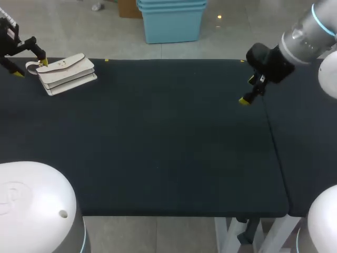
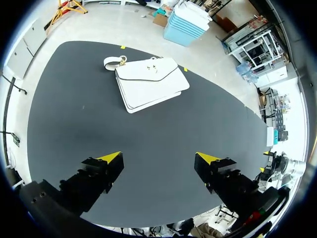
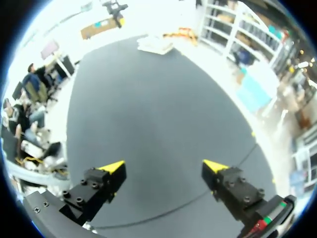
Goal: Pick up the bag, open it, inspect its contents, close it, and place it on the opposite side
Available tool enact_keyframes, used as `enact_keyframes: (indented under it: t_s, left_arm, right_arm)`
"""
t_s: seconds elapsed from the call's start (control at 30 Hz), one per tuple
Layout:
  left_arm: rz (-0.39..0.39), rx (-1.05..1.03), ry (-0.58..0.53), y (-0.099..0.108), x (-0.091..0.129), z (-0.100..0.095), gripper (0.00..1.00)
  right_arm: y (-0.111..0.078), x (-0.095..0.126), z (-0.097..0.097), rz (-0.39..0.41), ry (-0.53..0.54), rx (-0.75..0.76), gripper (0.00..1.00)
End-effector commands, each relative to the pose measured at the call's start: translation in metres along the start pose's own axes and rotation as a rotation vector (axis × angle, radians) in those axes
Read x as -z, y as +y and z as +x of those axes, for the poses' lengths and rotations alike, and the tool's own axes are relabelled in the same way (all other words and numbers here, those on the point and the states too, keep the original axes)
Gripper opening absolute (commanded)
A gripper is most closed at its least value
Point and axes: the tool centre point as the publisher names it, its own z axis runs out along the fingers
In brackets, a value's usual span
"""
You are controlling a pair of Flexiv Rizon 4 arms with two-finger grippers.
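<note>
Dark table [image 2: 74,129]; closed-looking bag [image 2: 148,82] ahead of left tool [image 2: 158,157].

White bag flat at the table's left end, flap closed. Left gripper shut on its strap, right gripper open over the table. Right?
No. The left gripper is open, not shut on the strap: the left wrist view shows its fingers wide apart, with the white bag ahead of them, untouched. The rest holds.

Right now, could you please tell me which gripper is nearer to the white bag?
Left. The left gripper is close by the strap end of the bag; the right gripper is far off across the table.
</note>
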Motion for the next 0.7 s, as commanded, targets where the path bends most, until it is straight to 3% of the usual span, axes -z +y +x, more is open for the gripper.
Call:
enact_keyframes:
  t_s: [0.03, 0.13, 0.3, 0.5, 0.7]
  left_arm:
    - [0.003, -0.001, 0.001, 0.001, 0.0, 0.0, 1.0]
    - [0.003, -0.001, 0.001, 0.001, 0.0, 0.0, 1.0]
    - [-0.007, 0.012, 0.035, -0.008, -0.011, -0.005, 1.0]
    - [0.028, 0.097, 0.045, -0.025, -0.019, -0.03, 1.0]
    - [0.017, 0.191, 0.096, -0.036, -0.023, -0.051, 1.0]
  right_arm:
    - [-0.003, 0.0, 0.001, -0.034, -0.002, 0.002, 1.0]
    - [-0.003, 0.0, 0.001, -0.034, -0.002, 0.002, 1.0]
    - [0.005, -0.015, 0.025, -0.088, 0.098, 0.127, 1.0]
    - [0.005, -0.037, 0.048, -0.01, 0.185, 0.269, 1.0]
    - [0.006, -0.056, 0.057, -0.01, 0.198, 0.317, 1.0]
